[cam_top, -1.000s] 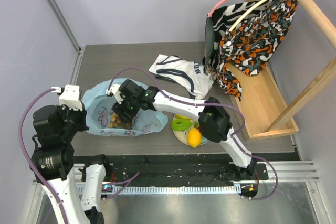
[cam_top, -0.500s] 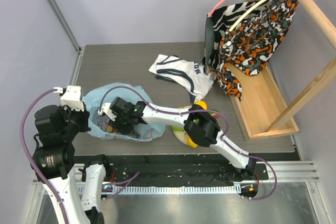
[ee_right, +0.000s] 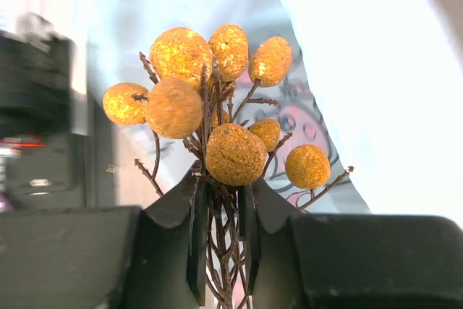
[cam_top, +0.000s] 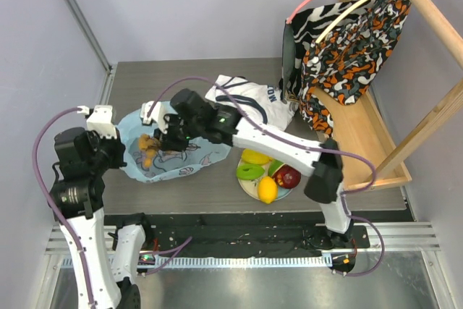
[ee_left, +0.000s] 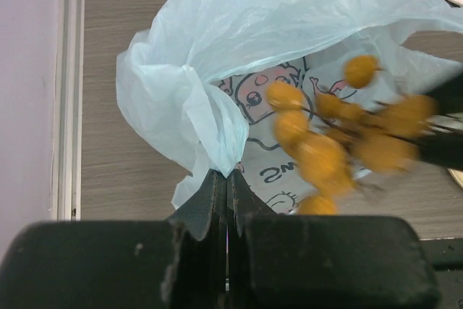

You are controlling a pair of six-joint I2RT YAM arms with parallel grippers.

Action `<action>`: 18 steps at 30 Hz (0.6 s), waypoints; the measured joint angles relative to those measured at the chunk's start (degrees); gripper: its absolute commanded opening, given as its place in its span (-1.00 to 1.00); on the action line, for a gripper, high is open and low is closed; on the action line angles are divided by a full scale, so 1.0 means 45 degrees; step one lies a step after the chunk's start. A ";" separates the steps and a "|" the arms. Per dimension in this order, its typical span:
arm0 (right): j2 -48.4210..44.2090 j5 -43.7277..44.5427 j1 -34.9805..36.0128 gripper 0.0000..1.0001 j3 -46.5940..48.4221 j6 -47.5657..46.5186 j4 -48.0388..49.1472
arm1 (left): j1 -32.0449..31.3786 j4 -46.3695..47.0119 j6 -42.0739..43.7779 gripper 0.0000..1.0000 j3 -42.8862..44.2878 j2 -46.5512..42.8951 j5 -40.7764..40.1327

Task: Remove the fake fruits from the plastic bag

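- The thin translucent light-blue plastic bag with pink-and-white cartoon prints (cam_top: pixel 189 155) lay crumpled on the left part of the grey wood-grain table (cam_top: pixel 145 81), near the table's near edge.
- The left gripper (cam_top: pixel 120 155) sat at the bag's left edge. In the left wrist view its claw (ee_left: pixel 226 179) was pressed narrow, pinching a gathered fold of the bag (ee_left: pixel 239 48) between the fingertips.
- The right arm reached across from the right, and the right gripper (cam_top: pixel 165 140) was over the bag.
- In the right wrist view the right claw (ee_right: pixel 221 186) was clamped on the thin dark twigs of a bunch of brownish-orange rough-skinned fake grapes (ee_right: pixel 217 106), whose round berries stood above the fingertips with the pale bag (ee_right: pixel 376 70) behind.
- From above, the grape bunch (cam_top: pixel 148 147) hung over the left half of the bag, between the two grippers. The left wrist view showed the bunch (ee_left: pixel 340 142) blurred in front of the printed plastic, and I could not tell whether it touched the bag.
- A small round plate (cam_top: pixel 247 187) stood just right of the bag, holding a glossy yellow lemon (cam_top: pixel 268 190), a red apple (cam_top: pixel 288 176) and a green piece (cam_top: pixel 250 171).
- A white shirt with dark lettering (cam_top: pixel 249 99) lay farther back, and a wooden rack (cam_top: pixel 362 142) with patterned cloth on hangers (cam_top: pixel 347 41) stood on the right.
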 measured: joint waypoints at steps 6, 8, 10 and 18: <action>-0.3395 -0.0709 0.0029 -0.81 -0.1088 -0.0233 0.0044 | 0.0000 0.1025 -0.0379 -1.00 -0.0073 0.1185 -0.0389; -0.4337 -0.0772 -0.0068 -0.80 -0.1855 -0.0554 -0.0199 | 0.0000 0.1292 -0.0495 -1.00 -0.0087 0.1399 -0.0452; -0.5338 -0.0763 -0.0267 -0.78 -0.2783 -0.0976 -0.0699 | 0.0000 0.1530 -0.0578 -1.00 -0.0102 0.1598 -0.0481; -0.9330 0.0223 -0.1715 -0.79 -0.7261 -0.3614 -0.3473 | 0.0000 0.2171 -0.0903 -1.00 -0.0423 0.2045 -0.0520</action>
